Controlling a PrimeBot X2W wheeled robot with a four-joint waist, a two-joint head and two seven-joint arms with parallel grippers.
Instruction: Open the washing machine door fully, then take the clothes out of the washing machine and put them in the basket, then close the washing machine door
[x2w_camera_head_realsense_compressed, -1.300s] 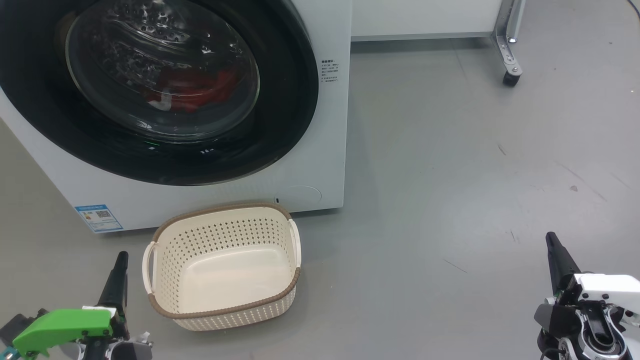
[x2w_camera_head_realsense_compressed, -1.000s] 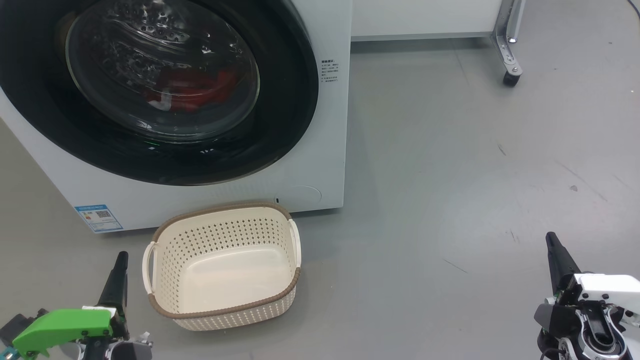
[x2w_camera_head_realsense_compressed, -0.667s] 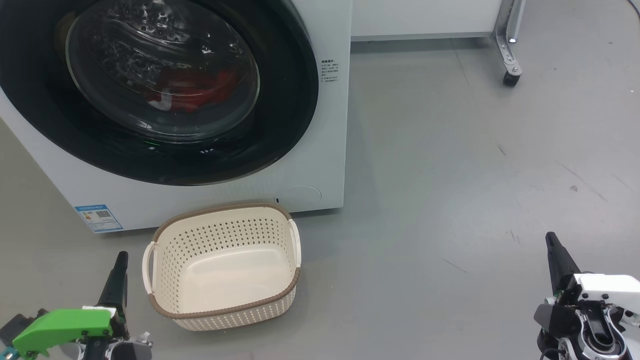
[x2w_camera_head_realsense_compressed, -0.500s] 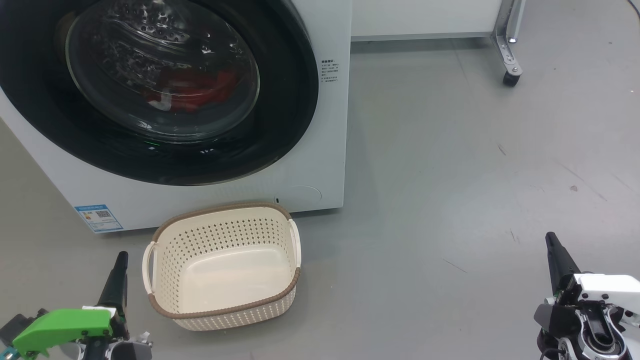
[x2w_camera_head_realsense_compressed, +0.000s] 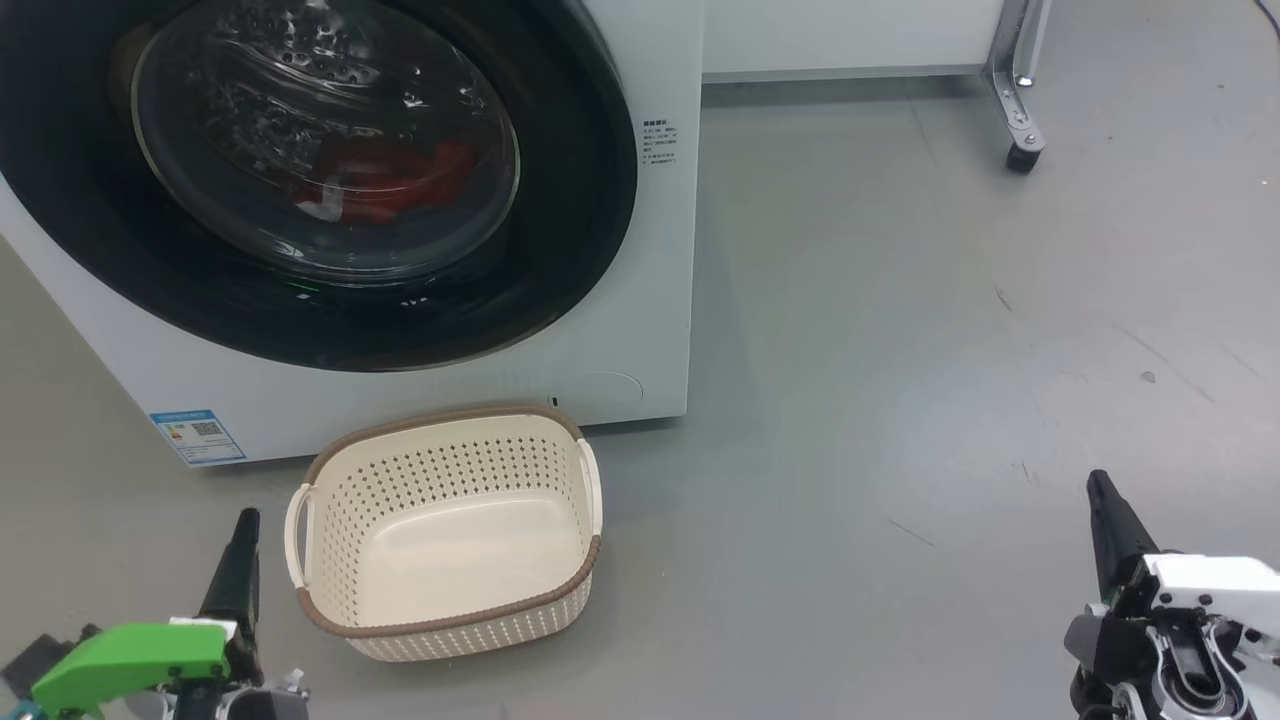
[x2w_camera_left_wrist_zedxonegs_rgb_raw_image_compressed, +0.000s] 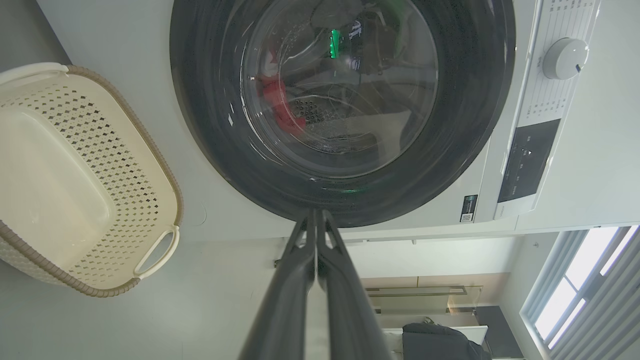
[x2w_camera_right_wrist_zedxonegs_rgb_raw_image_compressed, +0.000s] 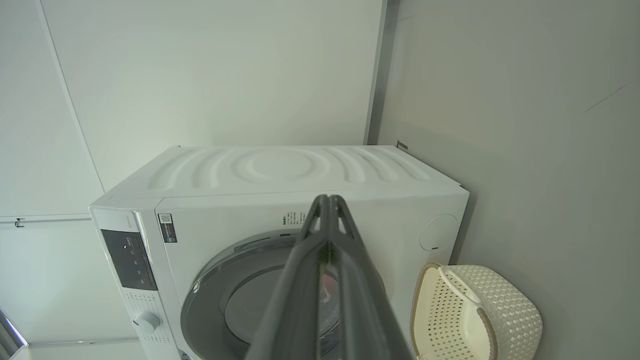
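While left gripper (x2w_camera_head_realsense_compressed: 243, 522) and right gripper (x2w_camera_head_realsense_compressed: 1099, 487) hang closed, basket (x2w_camera_head_realsense_compressed: 445, 413) sits beside left.

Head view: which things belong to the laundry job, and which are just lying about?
Job:
door, shut
clothes, behind its glass
washer
basket, empty, in front of the washer

Lying about:
caster leg, upper right
white panel beside it

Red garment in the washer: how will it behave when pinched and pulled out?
Probably floppy: the clothes lie crumpled behind the washing machine door glass, so a pinch would likely lift one fold and trail the rest. Likely light: a small heap.
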